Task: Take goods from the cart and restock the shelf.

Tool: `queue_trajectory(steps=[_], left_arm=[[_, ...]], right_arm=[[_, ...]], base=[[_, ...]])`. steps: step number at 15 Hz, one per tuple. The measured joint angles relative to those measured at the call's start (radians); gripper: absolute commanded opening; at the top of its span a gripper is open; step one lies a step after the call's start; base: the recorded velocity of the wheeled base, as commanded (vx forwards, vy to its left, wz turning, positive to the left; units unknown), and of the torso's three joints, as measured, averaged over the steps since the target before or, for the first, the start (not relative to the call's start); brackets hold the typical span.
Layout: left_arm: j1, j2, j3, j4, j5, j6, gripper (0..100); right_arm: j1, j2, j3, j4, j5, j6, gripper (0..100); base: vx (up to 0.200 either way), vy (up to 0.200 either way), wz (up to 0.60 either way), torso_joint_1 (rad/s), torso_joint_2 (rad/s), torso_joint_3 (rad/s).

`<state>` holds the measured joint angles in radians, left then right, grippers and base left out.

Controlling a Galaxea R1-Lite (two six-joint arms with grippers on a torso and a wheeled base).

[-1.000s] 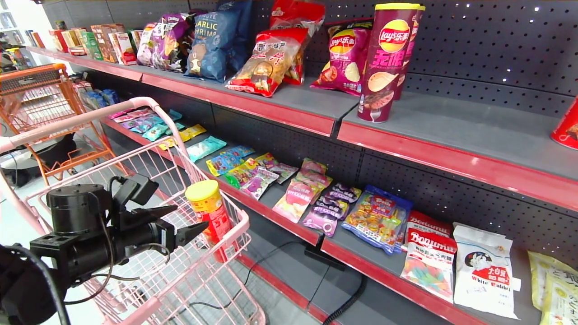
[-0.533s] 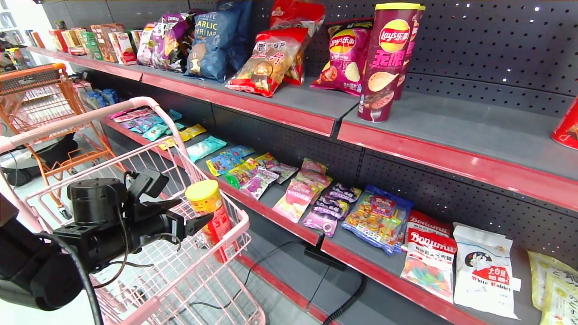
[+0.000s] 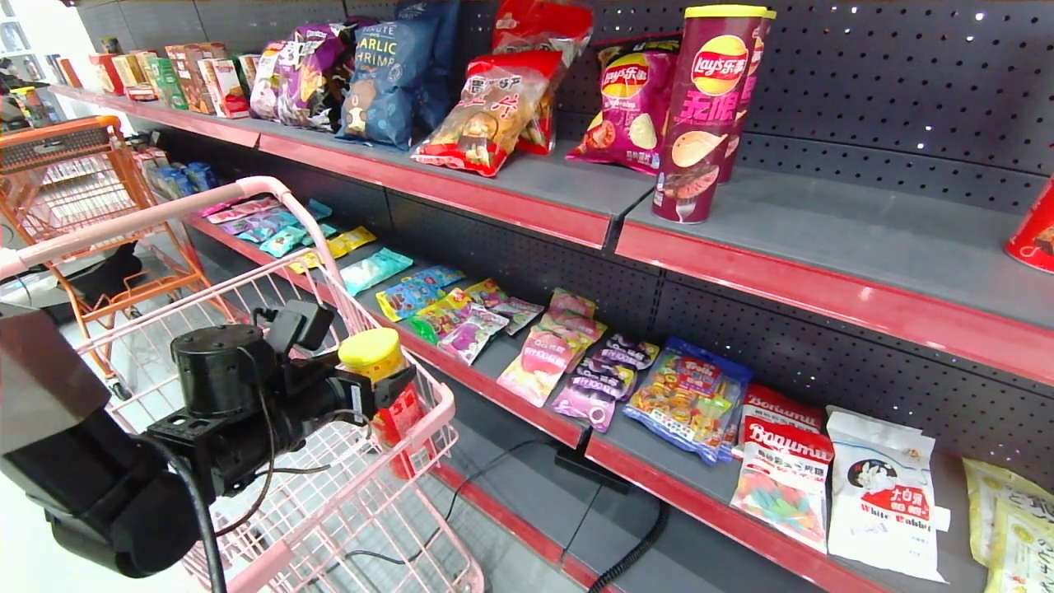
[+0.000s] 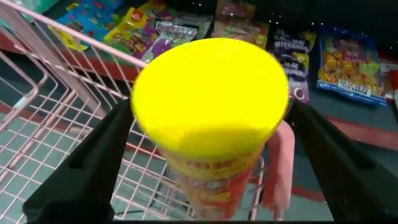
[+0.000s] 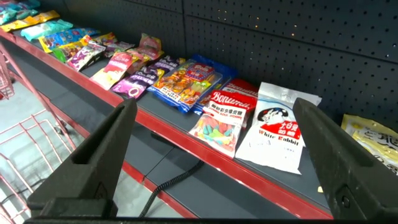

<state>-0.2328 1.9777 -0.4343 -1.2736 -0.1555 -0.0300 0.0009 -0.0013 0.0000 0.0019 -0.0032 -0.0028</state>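
A red chip can with a yellow lid (image 3: 372,347) stands upright in the far right corner of the pink cart (image 3: 247,284). My left gripper (image 3: 385,375) is at the can's top, open, with one finger on each side of the lid. In the left wrist view the can (image 4: 210,93) sits between the two black fingers (image 4: 87,174), which stand close to the lid's sides. My right gripper (image 5: 214,106) is open and holds nothing, hanging in front of the lower shelf (image 5: 186,149). The upper shelf (image 3: 823,239) carries tall purple chip cans (image 3: 700,115) with bare room to their right.
Snack bags (image 3: 486,107) and boxes line the upper shelf to the left. Candy packets (image 3: 683,395) lie flat along the lower shelf. An orange cart (image 3: 66,181) stands behind the pink one. A black cable (image 3: 634,543) runs along the floor below the shelf.
My left arm has moved forward and to the right, bringing its open fingers from short of the can to either side of its lid. The can has not moved.
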Motion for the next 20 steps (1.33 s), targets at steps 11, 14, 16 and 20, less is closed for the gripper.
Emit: queue_trajectory(steps=[11,14,16,20], left_arm=[[-0.036,0.072,0.001,-0.015,0.093,0.001,100],[-0.036,0.116,0.002,-0.13,0.119,0.001,100],[-0.041,0.143,0.003,-0.145,0.132,-0.001,0],[-0.057,0.157,0.011,-0.147,0.132,0.0,0]], right_arm=[[0.0,0.0,0.0,0.0,-0.001,0.0,100],[0.0,0.0,0.0,0.0,-0.001,0.0,100],[0.0,0.0,0.0,0.0,0.0,0.0,100],[0.0,0.0,0.0,0.0,-0.001,0.001,100]], base=[[0.0,0.0,0.0,0.0,0.0,0.0],[0.0,0.0,0.0,0.0,0.0,0.0],[0.0,0.0,0.0,0.0,0.0,0.0],[0.0,0.0,0.0,0.0,0.0,0.0]])
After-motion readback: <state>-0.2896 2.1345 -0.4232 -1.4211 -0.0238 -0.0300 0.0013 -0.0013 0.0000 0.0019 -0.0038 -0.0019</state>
